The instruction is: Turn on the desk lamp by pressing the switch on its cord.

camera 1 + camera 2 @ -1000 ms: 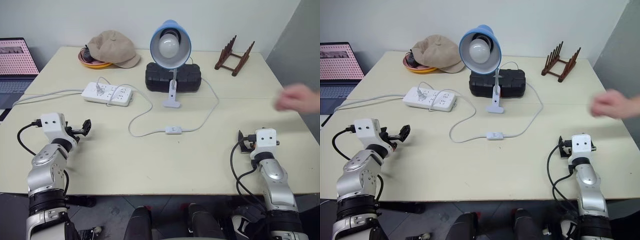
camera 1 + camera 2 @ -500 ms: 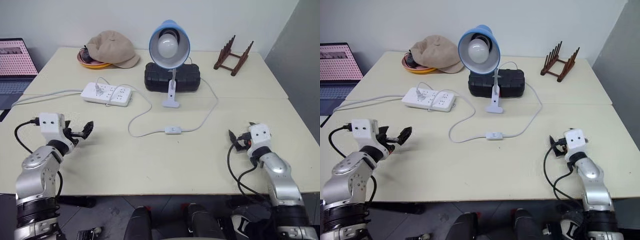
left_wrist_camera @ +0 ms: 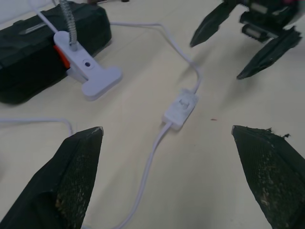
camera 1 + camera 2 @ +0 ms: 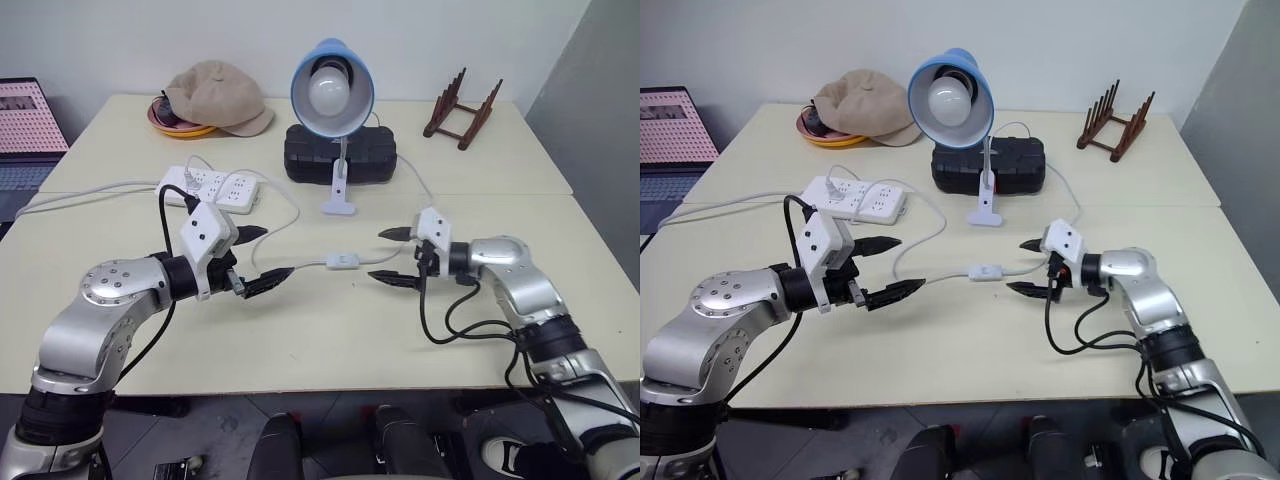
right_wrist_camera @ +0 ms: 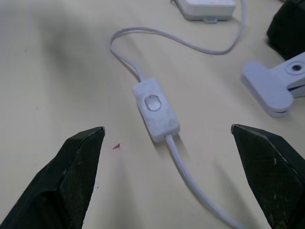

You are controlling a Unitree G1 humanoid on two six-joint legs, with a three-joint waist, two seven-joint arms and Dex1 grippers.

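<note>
The small white inline switch (image 4: 343, 261), at frame centre, is being flanked by spread left gripper (image 4: 258, 257) and right gripper (image 4: 394, 257); pressing is judged next.

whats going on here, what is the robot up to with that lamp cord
The robot has both arms over the table, reaching toward the switch on the cord of the desk lamp. The left gripper and the right gripper are both open and point at the switch from opposite sides, neither touching it. The switch lies flat on the table, and the bulb looks unlit, so the press has not happened yet.
</note>
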